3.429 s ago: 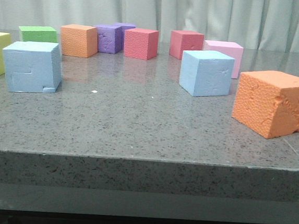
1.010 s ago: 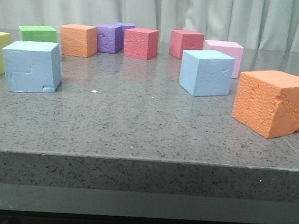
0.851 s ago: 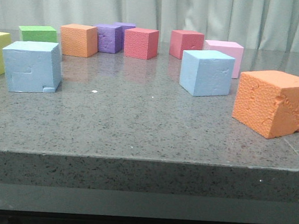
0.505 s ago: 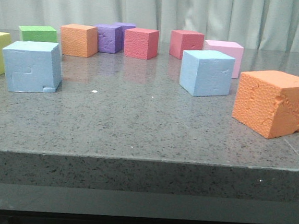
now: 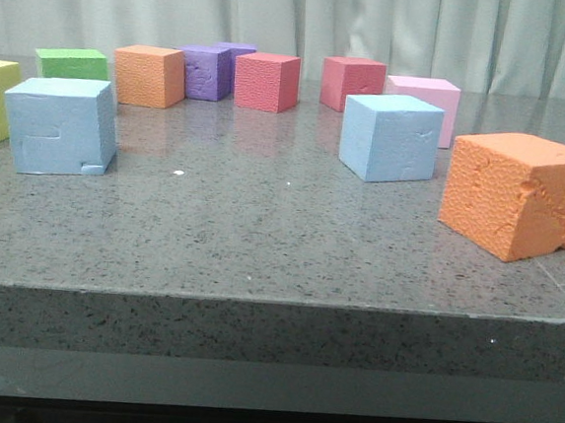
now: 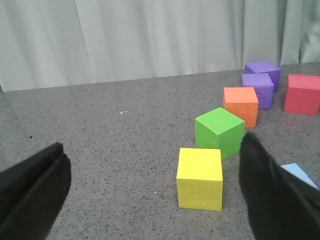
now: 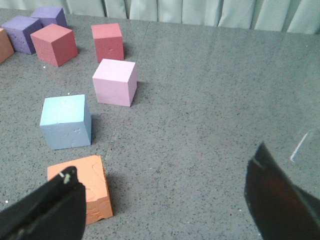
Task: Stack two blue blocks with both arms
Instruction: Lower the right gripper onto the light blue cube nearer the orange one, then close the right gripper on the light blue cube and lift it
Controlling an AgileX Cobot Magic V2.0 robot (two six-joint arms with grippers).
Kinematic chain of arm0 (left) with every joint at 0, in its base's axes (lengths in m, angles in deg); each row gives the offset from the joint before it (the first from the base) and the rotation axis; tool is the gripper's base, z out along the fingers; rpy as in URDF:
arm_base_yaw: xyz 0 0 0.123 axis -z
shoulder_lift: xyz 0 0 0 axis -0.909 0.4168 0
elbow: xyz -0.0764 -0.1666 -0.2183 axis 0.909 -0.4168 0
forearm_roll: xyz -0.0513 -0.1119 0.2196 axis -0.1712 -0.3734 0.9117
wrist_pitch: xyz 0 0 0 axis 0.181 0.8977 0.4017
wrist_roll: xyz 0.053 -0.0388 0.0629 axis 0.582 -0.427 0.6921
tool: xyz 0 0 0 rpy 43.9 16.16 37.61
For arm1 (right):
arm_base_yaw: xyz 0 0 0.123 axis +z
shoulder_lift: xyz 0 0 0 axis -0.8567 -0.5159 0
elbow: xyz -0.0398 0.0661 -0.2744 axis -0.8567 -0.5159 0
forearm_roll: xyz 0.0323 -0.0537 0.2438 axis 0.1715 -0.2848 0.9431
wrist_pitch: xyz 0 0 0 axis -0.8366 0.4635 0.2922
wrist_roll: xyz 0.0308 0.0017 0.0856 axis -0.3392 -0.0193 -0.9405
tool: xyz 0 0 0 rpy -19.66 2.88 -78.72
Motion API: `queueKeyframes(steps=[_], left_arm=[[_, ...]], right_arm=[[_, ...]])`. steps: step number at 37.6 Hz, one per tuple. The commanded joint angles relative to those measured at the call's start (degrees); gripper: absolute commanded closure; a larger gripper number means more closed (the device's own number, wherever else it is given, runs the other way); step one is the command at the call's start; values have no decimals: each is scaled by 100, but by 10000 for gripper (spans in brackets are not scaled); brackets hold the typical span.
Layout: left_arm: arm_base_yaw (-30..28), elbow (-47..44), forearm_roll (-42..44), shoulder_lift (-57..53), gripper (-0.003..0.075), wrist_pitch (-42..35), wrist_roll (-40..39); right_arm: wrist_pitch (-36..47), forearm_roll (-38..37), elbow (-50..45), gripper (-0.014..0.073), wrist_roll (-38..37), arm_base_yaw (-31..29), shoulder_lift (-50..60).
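The grooved blue block [image 5: 60, 126] sits on the grey table at the left. The smoother blue block [image 5: 390, 138] sits right of centre, apart from it. Neither arm shows in the front view. In the left wrist view my left gripper [image 6: 153, 150] is open and empty above the table, and a corner of the grooved blue block [image 6: 300, 174] peeks out beside one finger [image 6: 272, 195]. In the right wrist view my right gripper [image 7: 165, 162] is open and empty. The smoother blue block [image 7: 66, 121] lies ahead of it, off to one side.
A large orange cube [image 5: 517, 192] stands near the table's front right, beside the right gripper's finger [image 7: 45, 210]. A yellow cube [image 6: 200, 177] and a green cube [image 6: 220, 131] lie ahead of the left gripper. Orange [image 5: 149, 75], purple [image 5: 208, 71], red [image 5: 266, 81] and pink [image 5: 425, 105] cubes line the back.
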Motion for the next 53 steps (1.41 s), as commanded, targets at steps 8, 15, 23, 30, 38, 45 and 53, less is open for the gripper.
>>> queueKeyframes(steps=[8, 15, 23, 30, 38, 45, 53], left_arm=[[-8, 224, -28, 39, 69, -477, -60], [-8, 224, -28, 39, 69, -477, -60], [-8, 224, -28, 39, 69, -477, -60], [-8, 224, -28, 39, 69, -477, -60], [-8, 224, -28, 39, 69, -477, -60], [-8, 224, -28, 39, 69, -477, -60], [-8, 224, -28, 39, 69, -477, -60]], right_arm=[[379, 362, 928, -54, 37, 89, -1585], [525, 407, 1627, -54, 42, 909, -2921], [582, 407, 2452, -54, 36, 1723, -4259], [467, 458, 3064, -54, 36, 1734, -5143], [309, 772, 3602, -54, 36, 1734, -5805], [205, 856, 3767, -54, 36, 1734, -6050], [28, 867, 3767, -54, 36, 1734, -6106]])
